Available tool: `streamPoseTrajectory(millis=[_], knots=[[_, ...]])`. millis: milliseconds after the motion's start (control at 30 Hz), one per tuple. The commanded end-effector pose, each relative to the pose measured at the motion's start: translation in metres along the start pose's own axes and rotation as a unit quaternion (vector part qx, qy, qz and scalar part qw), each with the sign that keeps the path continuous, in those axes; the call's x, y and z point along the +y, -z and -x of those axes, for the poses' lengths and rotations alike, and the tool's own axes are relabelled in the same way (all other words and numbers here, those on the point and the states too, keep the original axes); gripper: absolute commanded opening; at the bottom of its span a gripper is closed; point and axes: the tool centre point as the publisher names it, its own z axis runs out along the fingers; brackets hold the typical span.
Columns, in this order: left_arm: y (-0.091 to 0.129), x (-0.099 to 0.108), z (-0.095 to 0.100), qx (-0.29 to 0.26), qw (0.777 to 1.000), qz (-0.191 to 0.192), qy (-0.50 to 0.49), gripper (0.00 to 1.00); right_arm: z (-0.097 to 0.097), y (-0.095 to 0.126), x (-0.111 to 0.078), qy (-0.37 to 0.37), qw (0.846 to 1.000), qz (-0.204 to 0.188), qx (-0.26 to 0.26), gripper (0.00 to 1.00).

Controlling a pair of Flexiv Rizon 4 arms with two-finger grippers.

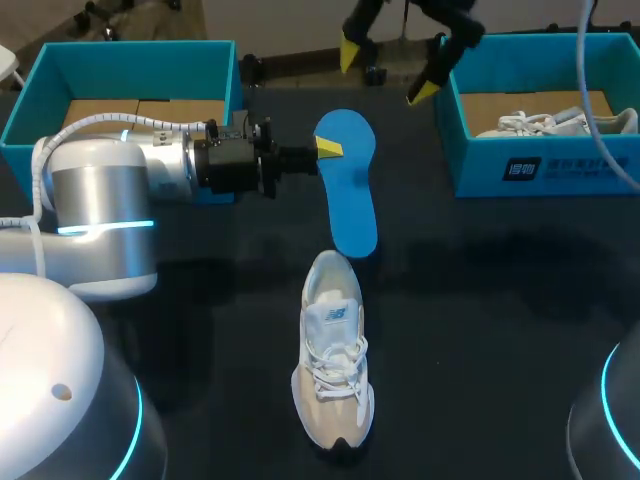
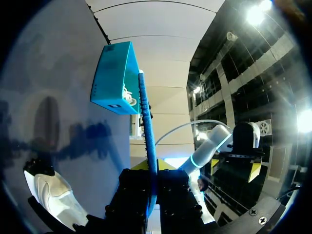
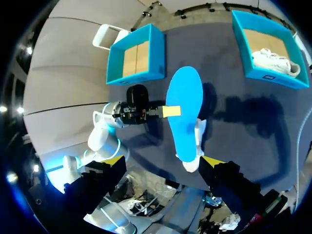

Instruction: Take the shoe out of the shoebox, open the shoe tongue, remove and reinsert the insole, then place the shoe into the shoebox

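Robotics lab: left arm [image 1: 120, 180], right arm [image 1: 458, 22] over dark table [image 1: 500, 320], teal shoebox [image 1: 480, 160] alongside.

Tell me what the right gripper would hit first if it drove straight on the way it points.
Probably the blue insole held by the left gripper: it lies straight ahead of the right gripper's open fingers, with the white shoe beyond. Depth is hard to judge.

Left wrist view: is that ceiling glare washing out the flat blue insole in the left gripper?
Left wrist view: no; the glare sits well clear, and the flat blue insole shows edge-on, sharp, in the left gripper. Head view: evenly lit, only soft shadows on the dark table.
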Motion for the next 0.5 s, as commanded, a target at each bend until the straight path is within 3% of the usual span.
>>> streamPoseTrajectory(millis=[33, 500], knots=[[0.0, 0.0, 0.001, -0.001, 1.0, 0.001, 0.0, 0.0, 0.008, -0.012, -0.001, 0.004, 0.962, 0.005, 0.274, 1.0], [0.0, 0.0, 0.001, -0.001, 1.0, 0.001, 0.0, 0.0, 0.029, -0.028, 0.003, 0.031, 0.928, 0.019, 0.371, 1.0]])
